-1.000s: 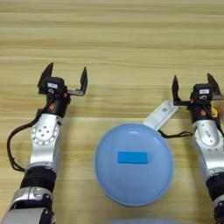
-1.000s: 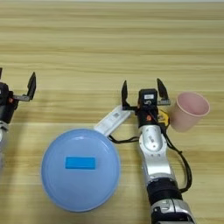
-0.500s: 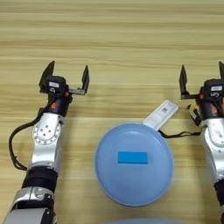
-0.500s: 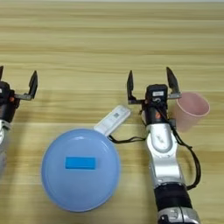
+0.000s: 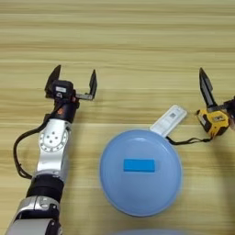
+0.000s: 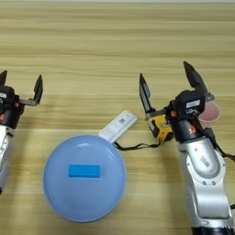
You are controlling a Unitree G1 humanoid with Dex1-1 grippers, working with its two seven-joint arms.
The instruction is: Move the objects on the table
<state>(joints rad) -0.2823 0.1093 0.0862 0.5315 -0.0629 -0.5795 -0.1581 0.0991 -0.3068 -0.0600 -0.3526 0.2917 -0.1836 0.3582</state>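
Holding my right gripper over the right half of the table, I have its two black fingers spread wide, with nothing between them. My left gripper waits out on the left side, equally wide apart and empty, well away from everything.

The nearest thing to my right gripper is the yellow-black tape measure. It lies just below my inner finger, partly tucked under my wrist, with its dark strap trailing left toward the large light-blue plate. The pink cup stands just behind my outer finger on the right, mostly hidden by the gripper. To grip well I judge I should first settle on one target, because the two sit so close that a careless descent could knock the cup or drag the strap. For the tape measure I would pull back slightly and come down so the fingers straddle its body squarely, clear of the strap.

The white remote-like bar lies tilted, left of the tape measure, its near end resting at the plate's far rim. The small blue block lies flat near the plate's middle.
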